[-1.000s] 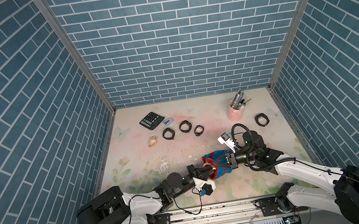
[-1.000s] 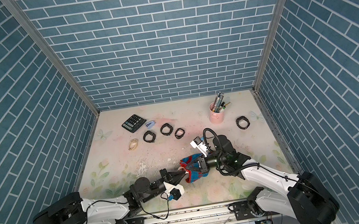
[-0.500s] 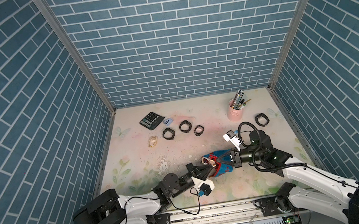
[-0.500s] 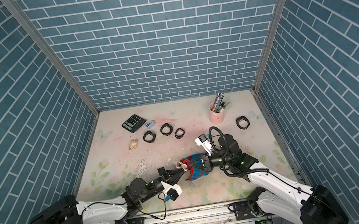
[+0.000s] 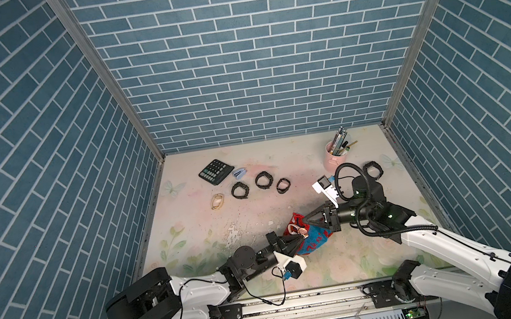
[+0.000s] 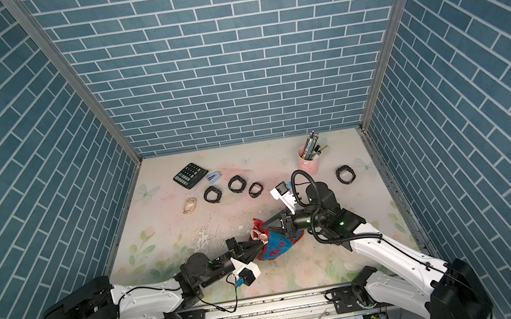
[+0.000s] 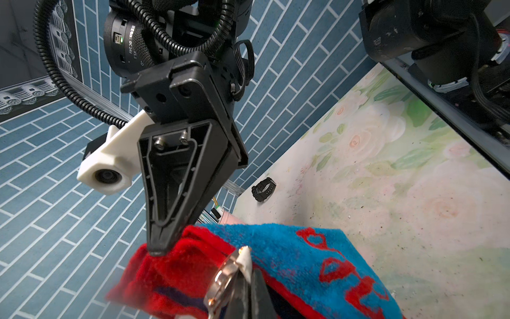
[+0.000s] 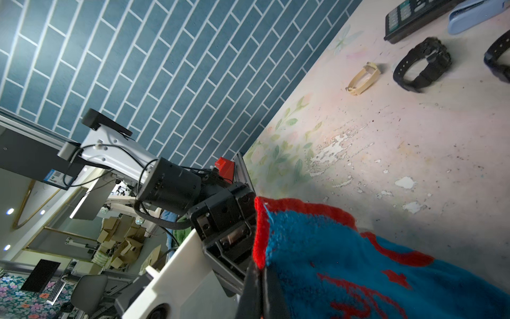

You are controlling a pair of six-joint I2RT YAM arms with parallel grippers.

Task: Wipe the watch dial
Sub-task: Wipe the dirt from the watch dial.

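Both top views: left gripper [image 5: 294, 236] clamped on rose-gold watch [image 5: 301, 231], lower centre of frame. Right gripper [image 5: 305, 222] pinches blue-and-red towel [image 5: 315, 240], which touches the watch.
Left wrist: watch [image 7: 227, 276] edge-on at bottom centre, against towel [image 7: 289, 248].
Right wrist: towel [image 8: 345, 254] fills lower right; watch hidden.

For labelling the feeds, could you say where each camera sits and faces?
Both top views: high in front, looking down on the table; left arm, right arm show.
Left wrist: on left arm, facing right gripper pinching the towel; own fingers hold the watch.
Right wrist: on right arm, facing left gripper; own fingers show.
Shared: towel.
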